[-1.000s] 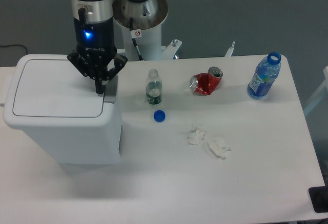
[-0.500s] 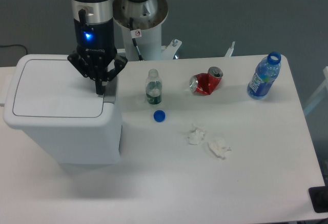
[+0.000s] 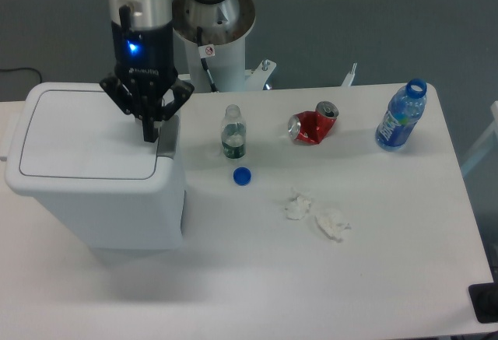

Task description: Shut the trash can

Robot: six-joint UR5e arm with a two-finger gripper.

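The trash can (image 3: 93,192) is a big white boxy bin on the left part of the table, its flat lid (image 3: 78,134) lying down level on top. My gripper (image 3: 148,132) hangs above the lid's right edge, near the grey latch strip (image 3: 168,139). Its fingers are pressed together with nothing between them, tips pointing down a little above the lid. Whether the tips touch the lid is not clear.
A small clear bottle (image 3: 233,133) stands just right of the bin, with a blue cap (image 3: 242,175) lying in front of it. A crushed red can (image 3: 313,124), a blue bottle (image 3: 401,116) and crumpled tissues (image 3: 317,214) lie further right. The robot base (image 3: 214,29) is behind.
My gripper has risen slightly off the lid's right edge. The lid and everything else stay as before.
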